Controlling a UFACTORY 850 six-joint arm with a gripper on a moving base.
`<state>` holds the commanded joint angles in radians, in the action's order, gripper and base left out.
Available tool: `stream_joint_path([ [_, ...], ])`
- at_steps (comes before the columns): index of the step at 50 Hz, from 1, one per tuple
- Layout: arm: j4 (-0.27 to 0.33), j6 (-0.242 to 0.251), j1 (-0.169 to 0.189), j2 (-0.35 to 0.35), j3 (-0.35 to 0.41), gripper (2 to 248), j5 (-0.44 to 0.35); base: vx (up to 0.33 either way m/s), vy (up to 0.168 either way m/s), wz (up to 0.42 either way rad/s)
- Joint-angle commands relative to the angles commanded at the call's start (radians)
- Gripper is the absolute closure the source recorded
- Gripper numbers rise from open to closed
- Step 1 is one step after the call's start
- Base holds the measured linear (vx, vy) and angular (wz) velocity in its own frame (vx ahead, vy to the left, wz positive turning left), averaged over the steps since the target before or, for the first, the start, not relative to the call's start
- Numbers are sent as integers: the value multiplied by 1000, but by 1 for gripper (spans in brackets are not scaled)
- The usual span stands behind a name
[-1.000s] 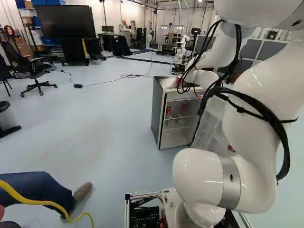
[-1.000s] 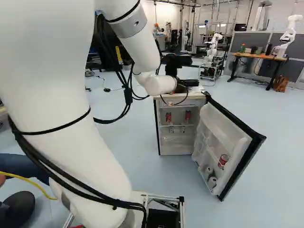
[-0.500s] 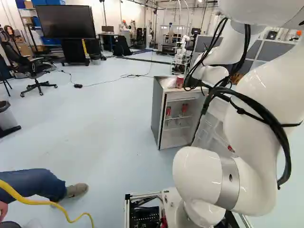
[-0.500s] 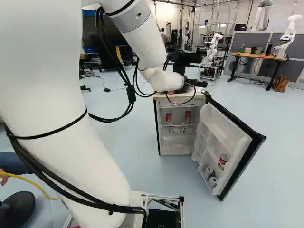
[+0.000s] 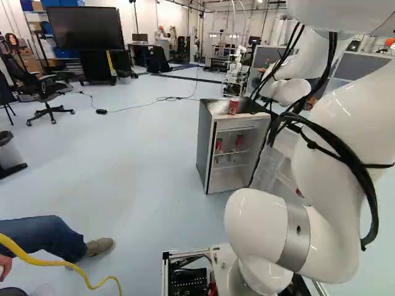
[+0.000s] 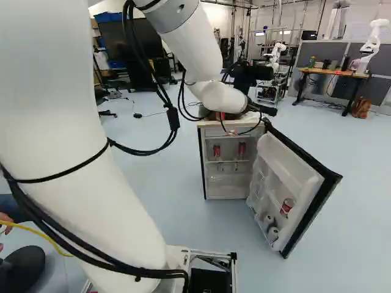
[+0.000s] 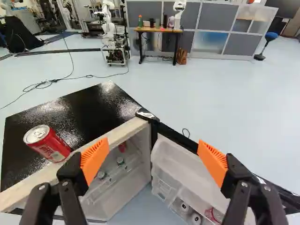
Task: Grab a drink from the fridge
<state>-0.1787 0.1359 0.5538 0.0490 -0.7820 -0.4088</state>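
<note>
Upright on the fridge [image 5: 205, 148], by its front edge, stands a red can [image 5: 233, 106], lid up. Inside, two red shelf cans [image 6: 217, 151] [image 6: 241, 148] stand upright too, their lids hard to make out. Right of the top can, the gripper [image 6: 266, 110] hangs empty, fingers spread wide. The door can [image 6: 287, 206] is half hidden by its rack.

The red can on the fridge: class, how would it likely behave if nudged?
Standing on its flat end, the red can may slide across the glossy fridge top, or tip if pushed high. Once down, its round side would probably roll.
</note>
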Motion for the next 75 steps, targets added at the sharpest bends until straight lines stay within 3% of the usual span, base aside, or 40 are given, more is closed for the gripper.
stream_joint_path([
  [35, 0, 0, 105, -4, -76, 3, 185, 0, 0, 0],
  [75, 0, 0, 209, 101, -196, 3, 386, 0, 0, 0],
])
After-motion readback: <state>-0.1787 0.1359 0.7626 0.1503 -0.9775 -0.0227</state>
